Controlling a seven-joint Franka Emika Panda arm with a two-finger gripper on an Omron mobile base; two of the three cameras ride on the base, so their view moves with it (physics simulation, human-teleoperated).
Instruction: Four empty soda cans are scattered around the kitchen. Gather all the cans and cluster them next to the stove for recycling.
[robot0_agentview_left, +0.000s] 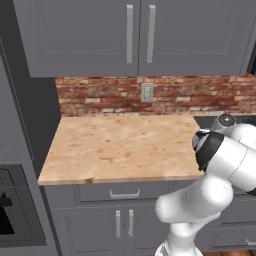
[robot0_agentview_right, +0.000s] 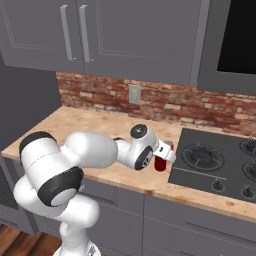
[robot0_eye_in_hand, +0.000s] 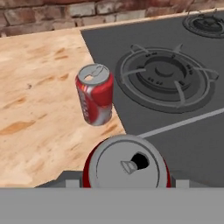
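A red soda can (robot0_eye_in_hand: 127, 162) with a silver top sits between my fingers at the bottom of the hand view, and my gripper (robot0_eye_in_hand: 127, 180) is shut on it. From the right base view, that soda can (robot0_agentview_right: 160, 164) hangs under the gripper (robot0_agentview_right: 164, 154), low over the wooden counter, just left of the stove (robot0_agentview_right: 215, 160). A second soda can (robot0_eye_in_hand: 94, 94) stands upright on the counter beside the left edge of the black stove (robot0_eye_in_hand: 175, 109). In the left base view my own arm hides the gripper.
The wooden counter (robot0_agentview_left: 120, 145) stretches left to a tall grey unit with a wall oven (robot0_agentview_left: 10, 210). Grey upper cabinets (robot0_agentview_left: 135, 35) hang above a brick backsplash (robot0_agentview_right: 165, 107) with an outlet. A dark panel (robot0_agentview_right: 237, 35) sits above the stove.
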